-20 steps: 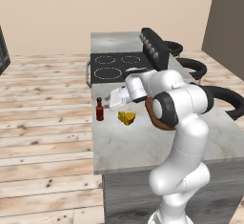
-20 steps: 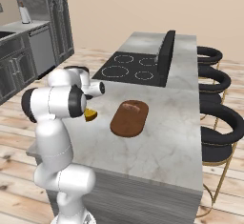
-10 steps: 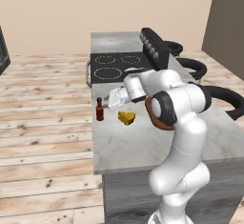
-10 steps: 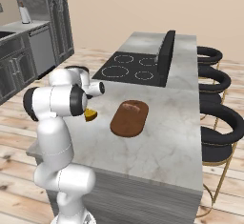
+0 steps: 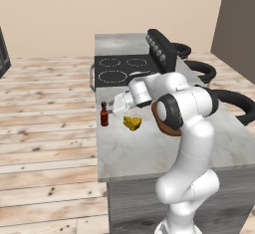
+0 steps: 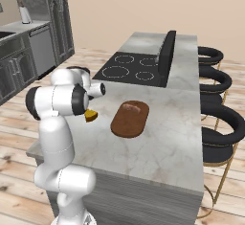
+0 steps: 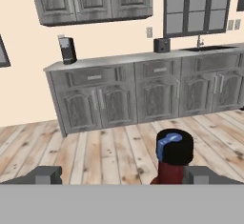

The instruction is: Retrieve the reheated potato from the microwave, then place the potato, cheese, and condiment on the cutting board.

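Observation:
The condiment, a dark red bottle with a black cap, stands near the island's left edge. My gripper hovers just to its right, level with it and open. In the hand view the condiment sits between the fingertips of the gripper, closer to the right one, and nothing is gripped. The yellow cheese lies on the counter just below my hand, and the cheese also peeks out beside my arm. The potato rests on the far end of the cutting board. A dark sliver that looks like the microwave shows at the far left.
The black stovetop lies beyond the bottle, with a raised black control ledge behind it. Black stools line the island's far side. Across the wooden floor, grey cabinets carry a coffee machine and a toaster.

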